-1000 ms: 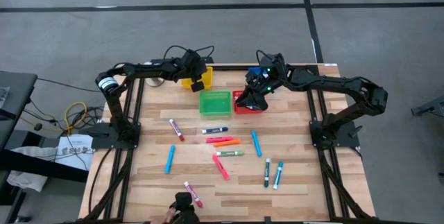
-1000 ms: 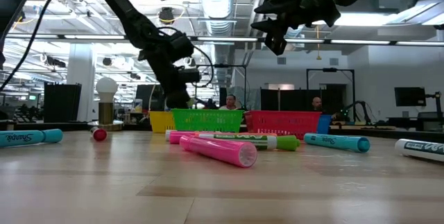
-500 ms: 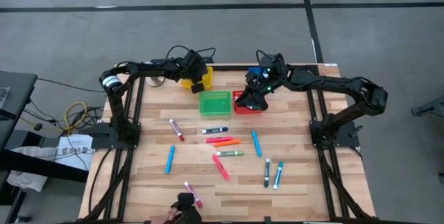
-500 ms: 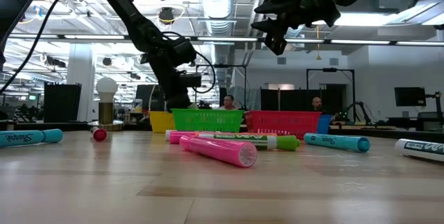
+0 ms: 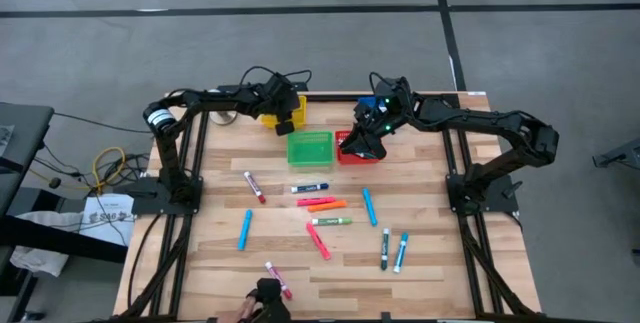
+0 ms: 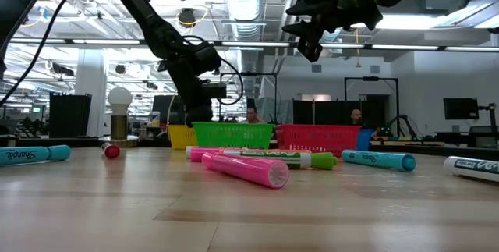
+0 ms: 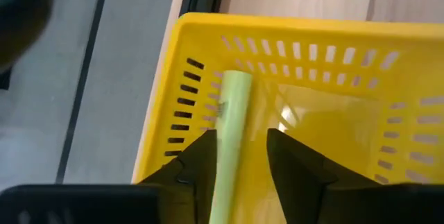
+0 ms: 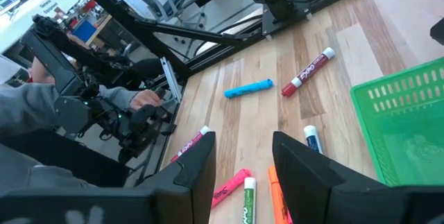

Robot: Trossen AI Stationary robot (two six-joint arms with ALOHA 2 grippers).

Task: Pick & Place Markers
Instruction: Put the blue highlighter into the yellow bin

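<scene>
Yellow plastic mesh fills the left wrist view: the small square yellow basket (image 7: 208, 57) sits at the far left of the row of baskets along the back of the pale wooden slatted table (image 5: 200, 253); the left gripper (image 7: 239, 156) hangs right over it, and a yellow-green marker (image 7: 229, 141) lies between its two dark fingers (image 7: 295, 172), its far end against the basket's perforated wall; the fingers stand a little apart on either side of the marker, and whether they clamp it or merely flank it cannot be told.

In the high view the left gripper (image 5: 286, 121) is at the yellow basket (image 5: 268, 115); beside that stand the green mesh basket (image 5: 309, 147) and the red mesh basket (image 5: 357, 153); the right gripper (image 5: 362, 139) hovers above the red one with its fingers parted and nothing between them, as its own wrist view shows (image 8: 241, 160).

The other markers lie scattered over the middle and front of the table, well apart from the baskets: a red-capped white marker (image 5: 255, 187); a blue-capped white marker (image 5: 310, 188) just behind a pink marker (image 5: 316, 201) and an orange marker (image 5: 328, 206); a green marker (image 5: 331, 221); a long pink marker (image 5: 318, 241); three light blue markers, one on the left (image 5: 245, 230), one right of centre (image 5: 369, 206), one at the front right (image 5: 401, 252); a dark-ended white marker (image 5: 385, 248) just beside that last one; a pink-and-white marker (image 5: 278, 279) near the front edge.

A person's hand (image 8: 147, 100) rests on dark equipment beyond the table's front edge.
</scene>
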